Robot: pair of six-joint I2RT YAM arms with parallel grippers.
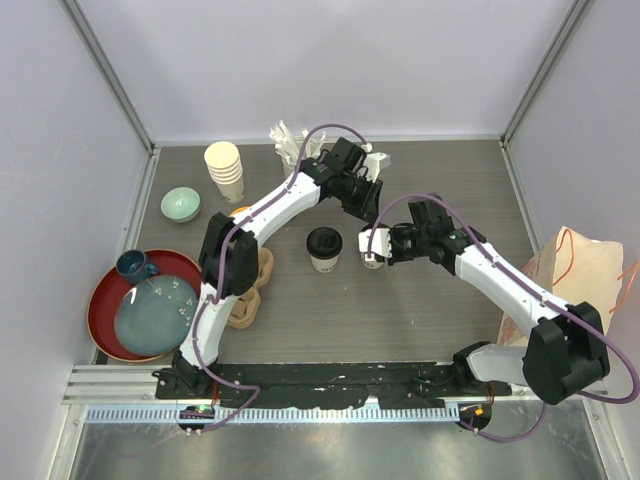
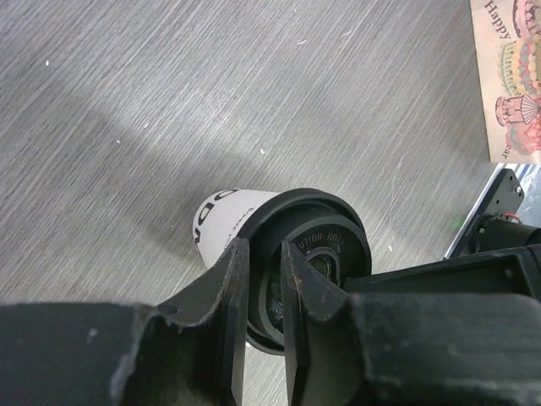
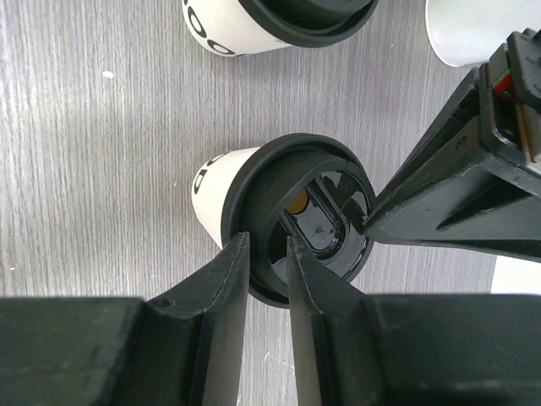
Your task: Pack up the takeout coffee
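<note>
1. Coffee cup [image 3: 215, 182] with black lid [image 3: 300, 211] stands upright mid-table [image 1: 420, 320], right between the two arms' tips.
2. Right end effector [image 3: 266, 249]: fingers nearly together, pinching the near rim of the lid, one finger inside the rim and one outside.
3. Left end effector [image 2: 264, 254]: same narrow pinch on the same lid's rim, from the opposite side.
4. Second coffee cup [image 1: 324, 248], lidded, stands free just left of the gripped one, touching neither arm.
</note>
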